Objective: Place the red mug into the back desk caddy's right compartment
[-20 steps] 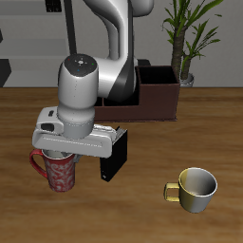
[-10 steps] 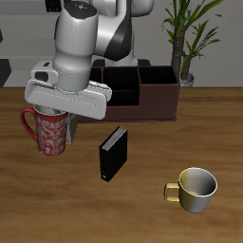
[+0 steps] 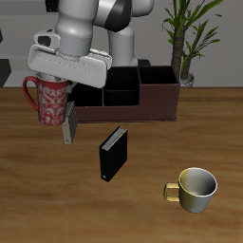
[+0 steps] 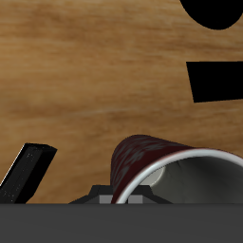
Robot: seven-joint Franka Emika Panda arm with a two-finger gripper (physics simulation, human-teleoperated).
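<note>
My gripper [image 3: 60, 84] is shut on the rim of the red mug [image 3: 51, 101] and holds it upright in the air. The mug hangs above the table beside a grey book-like object in front of the back desk caddy [image 3: 142, 107]. The caddy is a long dark brown box at the table's back. Its wide right compartment [image 3: 159, 88] is at the end away from the mug. In the wrist view the red mug [image 4: 152, 159] and its grey inside show just under my gripper [image 4: 134, 195].
A small black book-like box [image 3: 112, 154] stands in the middle of the table and also shows in the wrist view [image 4: 26, 172]. A yellowish-cream mug [image 3: 196, 187] sits near the table's front edge. A potted plant [image 3: 189, 38] stands behind the caddy.
My gripper has lifted the red mug off the table and carried it up and back, towards the caddy's left end. The other things have not moved.
</note>
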